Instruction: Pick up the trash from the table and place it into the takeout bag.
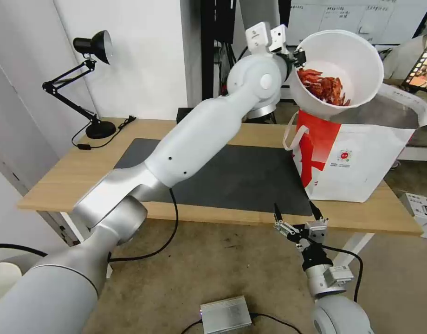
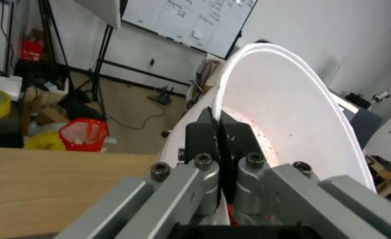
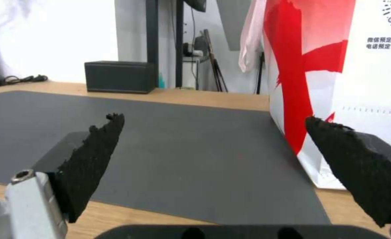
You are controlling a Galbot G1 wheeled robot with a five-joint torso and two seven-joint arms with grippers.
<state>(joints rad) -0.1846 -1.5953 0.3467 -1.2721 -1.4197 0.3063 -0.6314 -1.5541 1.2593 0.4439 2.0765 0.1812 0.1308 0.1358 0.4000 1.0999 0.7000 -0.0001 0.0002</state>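
My left gripper [image 1: 299, 58] is shut on the rim of the white bowl [image 1: 350, 60], holding it tilted in the air above the open top of the takeout bag [image 1: 362, 162]. Red crayfish shells [image 1: 326, 87] lie piled on the bowl's lower side. In the left wrist view the fingers [image 2: 204, 132] pinch the bowl's rim [image 2: 288, 66] between them. My right gripper [image 1: 297, 214] hangs open just off the table's front edge, below the bag. In the right wrist view its fingertips [image 3: 109, 129] frame the grey mat [image 3: 182, 149] and the bag's red side panel [image 3: 297, 83].
The bag stands at the right end of the wooden table [image 1: 65, 176]. A black desk lamp [image 1: 90, 83] stands at the back left, a small black box [image 3: 119, 76] at the back edge. A silver power unit [image 1: 225, 314] lies on the floor.
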